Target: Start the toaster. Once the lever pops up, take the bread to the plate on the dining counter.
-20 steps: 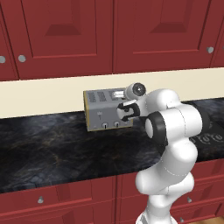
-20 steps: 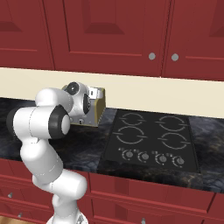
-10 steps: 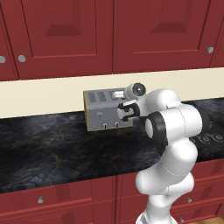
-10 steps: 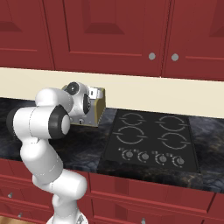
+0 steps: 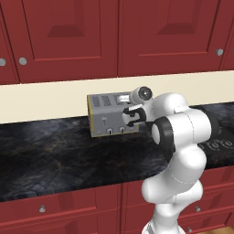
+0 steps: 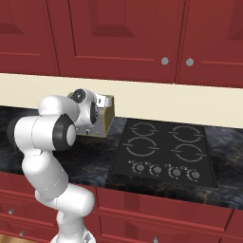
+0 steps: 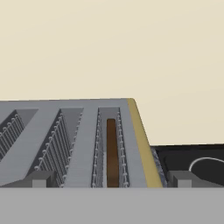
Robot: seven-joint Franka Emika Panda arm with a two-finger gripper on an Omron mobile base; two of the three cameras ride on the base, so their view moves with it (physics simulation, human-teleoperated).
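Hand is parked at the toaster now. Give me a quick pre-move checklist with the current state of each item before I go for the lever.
1. Gripper open: ok, its two fingertips stand wide apart in the hand view.
2. Gripper empty: ok, nothing sits between the fingertips.
3. Bread in the toaster: ok, a dark brown slice sits low in the slot next to the brassy edge.
4. Hand at the toaster: ok, it hangs at the toaster's right front in the left base view.
5. Lever position, up or down: cannot tell, the hand covers that part of the front.
6. Contact with the lever: cannot tell.
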